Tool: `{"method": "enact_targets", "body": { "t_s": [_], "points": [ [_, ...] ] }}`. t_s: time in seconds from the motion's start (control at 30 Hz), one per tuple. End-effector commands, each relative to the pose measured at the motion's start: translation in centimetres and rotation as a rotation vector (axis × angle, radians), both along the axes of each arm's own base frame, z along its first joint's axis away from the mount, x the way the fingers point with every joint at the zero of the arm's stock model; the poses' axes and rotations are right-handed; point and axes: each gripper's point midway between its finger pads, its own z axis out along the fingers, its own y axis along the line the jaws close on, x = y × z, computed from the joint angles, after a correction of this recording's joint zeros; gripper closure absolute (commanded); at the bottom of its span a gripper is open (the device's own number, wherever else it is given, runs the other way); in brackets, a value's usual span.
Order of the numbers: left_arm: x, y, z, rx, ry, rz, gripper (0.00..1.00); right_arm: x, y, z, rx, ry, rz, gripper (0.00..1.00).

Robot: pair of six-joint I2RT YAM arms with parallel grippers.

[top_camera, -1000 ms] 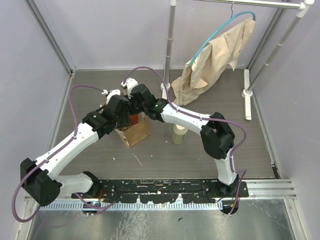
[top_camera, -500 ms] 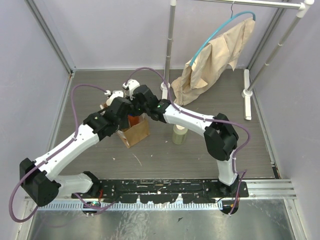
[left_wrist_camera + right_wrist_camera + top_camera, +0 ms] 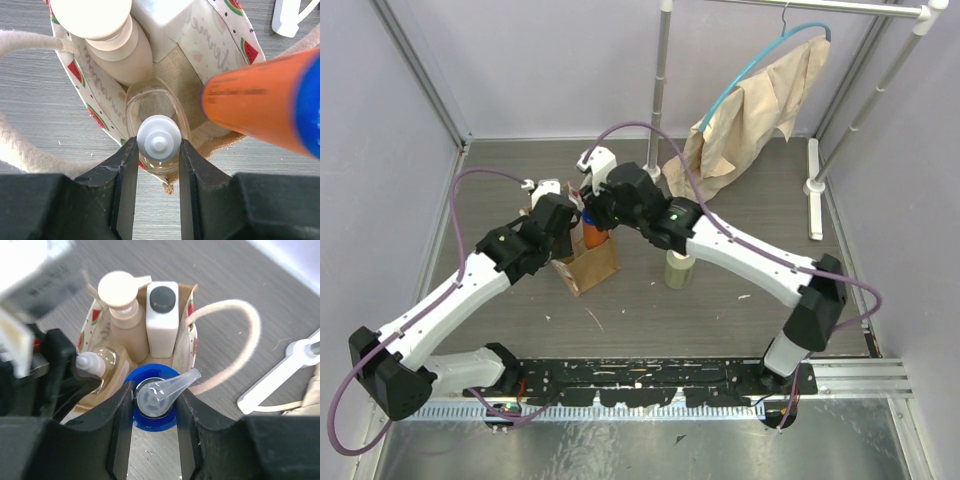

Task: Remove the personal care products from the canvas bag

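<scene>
The job is partly done. 1 green bottle (image 3: 678, 268) stands on the table (image 3: 720, 320) just right of the bag (image 3: 592, 268). The right tool (image 3: 155, 400) is clamped on the blue collar of an orange bottle (image 3: 250, 107), held at the bag's mouth; whether its base is clear of the rim I cannot tell. The left tool (image 3: 158, 150) is closed on the white cap of the slim amber bottle (image 3: 156, 102), which sits inside the bag. A tan bottle (image 3: 120, 315) and a white bottle (image 3: 161, 320) wait untouched beside it – so 3 are left inside. The table is grey wood-grain with a few pale scraps, boxed by lilac walls. A beige cloth (image 3: 750, 120) on a teal hanger (image 3: 750, 65) hangs from a white rail (image 3: 663, 80) at the back.
</scene>
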Motion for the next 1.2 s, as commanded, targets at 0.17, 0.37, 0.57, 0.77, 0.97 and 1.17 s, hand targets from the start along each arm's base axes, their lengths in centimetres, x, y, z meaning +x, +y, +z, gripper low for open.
{"method": "enact_targets", "body": {
  "t_s": [0.17, 0.37, 0.57, 0.77, 0.97, 1.17],
  "points": [
    [0.5, -1.8, 8.8, -0.065, -0.226, -0.021, 1.00, -1.9, -6.6, 14.9, 0.204, -0.235, -0.117, 0.67],
    [-0.9, -3.5, 12.3, -0.086, -0.259, -0.099, 1.00, -2.2, -10.1, 15.8, 0.160, -0.270, -0.204, 0.67],
    [-2.6, -4.2, 14.3, -0.110, -0.267, -0.151, 1.00, -1.2, -12.0, 14.0, 0.113, -0.262, -0.298, 0.67],
    [-5.1, -5.6, 15.9, -0.175, -0.240, -0.236, 1.00, 0.8, -13.2, 10.2, 0.073, -0.222, -0.385, 0.67],
    [-7.3, -6.6, 16.9, -0.192, -0.214, -0.304, 1.00, 3.3, -15.5, 5.6, 0.083, -0.136, -0.450, 0.67],
    [-8.6, -7.8, 17.0, -0.181, -0.199, -0.353, 1.00, 5.5, -17.2, 1.1, 0.087, -0.085, -0.505, 0.67]
  ]
}}
